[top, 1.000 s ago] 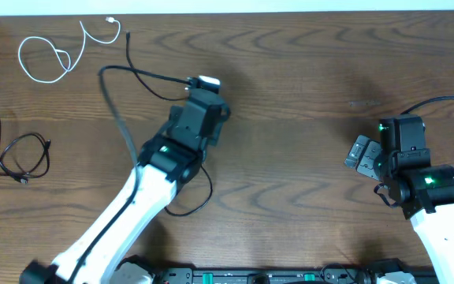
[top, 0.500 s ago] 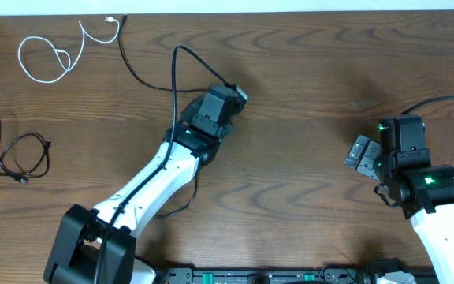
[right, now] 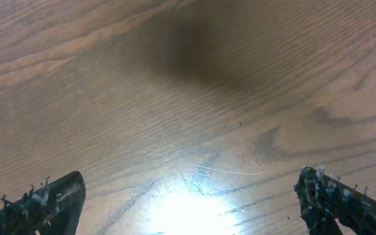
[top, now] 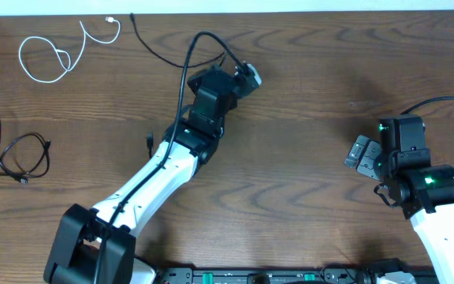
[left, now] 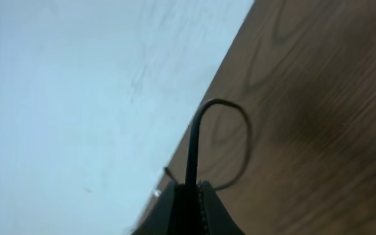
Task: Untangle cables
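Observation:
Near the far edge of the table, my left gripper is shut on the longer black cable. Its thin cord trails from the far edge to the jaws, and one plug end lies beside the left arm. In the left wrist view the cable rises from between the closed fingertips and curls in a loop over the wood. The white cable lies looped at the far left. The shorter black cable lies coiled at the left edge. My right gripper hovers open at the right, with only bare wood between its fingers.
A thick black wire fixed to the left arm arches above it. The table's far edge meets a white surface just beyond the left gripper. The right arm's base stands at the near right.
My left gripper has moved right and toward the far edge, drawing the longer black cable along with it. The white and shorter black cables and the right arm have not moved.

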Available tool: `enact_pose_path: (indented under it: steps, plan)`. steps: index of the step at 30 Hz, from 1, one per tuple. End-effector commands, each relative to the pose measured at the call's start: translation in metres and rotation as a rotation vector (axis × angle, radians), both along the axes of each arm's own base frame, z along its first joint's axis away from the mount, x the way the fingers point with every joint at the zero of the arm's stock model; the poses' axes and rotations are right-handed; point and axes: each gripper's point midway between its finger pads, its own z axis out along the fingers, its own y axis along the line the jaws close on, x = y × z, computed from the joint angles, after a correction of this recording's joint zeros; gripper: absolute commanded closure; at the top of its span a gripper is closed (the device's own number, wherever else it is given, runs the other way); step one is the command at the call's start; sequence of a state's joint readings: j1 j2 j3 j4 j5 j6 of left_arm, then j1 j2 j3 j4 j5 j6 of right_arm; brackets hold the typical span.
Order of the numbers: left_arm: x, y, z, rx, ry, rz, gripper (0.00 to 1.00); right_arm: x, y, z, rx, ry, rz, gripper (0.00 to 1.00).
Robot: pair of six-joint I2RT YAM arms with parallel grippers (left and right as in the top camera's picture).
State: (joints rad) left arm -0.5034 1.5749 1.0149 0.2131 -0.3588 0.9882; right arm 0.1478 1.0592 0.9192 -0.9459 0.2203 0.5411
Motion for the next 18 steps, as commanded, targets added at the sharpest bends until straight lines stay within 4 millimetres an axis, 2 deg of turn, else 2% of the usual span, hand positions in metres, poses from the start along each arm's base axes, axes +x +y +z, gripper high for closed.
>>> enact_pose_path:
  steps: [1,4,9,10,12,13,16,18]
  plan:
    - [0.005,0.002,-0.003,0.102,0.010,-0.086,0.93,0.000,-0.003,0.002,-0.001,-0.009,-0.021,0.01]
    - [0.006,0.014,-0.026,0.115,0.086,-0.061,0.93,0.000,-0.003,0.002,-0.001,-0.009,-0.021,0.01]
    - [-0.001,0.025,-0.068,-0.054,0.231,0.068,0.92,0.000,-0.003,0.002,-0.001,-0.009,-0.021,0.01]
    - [-0.003,0.026,-0.073,-0.094,0.249,0.097,0.84,0.000,-0.003,0.002,-0.001,-0.009,-0.021,0.01]
    - [-0.005,0.027,-0.081,-0.195,0.277,0.166,0.53,0.000,-0.003,0.002,-0.001,-0.009,-0.021,0.01]
    - [-0.007,0.028,-0.083,-0.240,0.287,0.197,0.48,0.000,-0.003,0.002,-0.001,-0.009,-0.021,0.01]
    - [-0.013,0.030,-0.090,-0.382,0.322,0.303,0.45,0.000,-0.003,0.002,-0.001,-0.009,-0.021,0.01]
    - [-0.017,0.032,-0.094,-0.453,0.342,0.363,0.37,0.000,-0.003,0.002,-0.001,-0.009,-0.021,0.01]
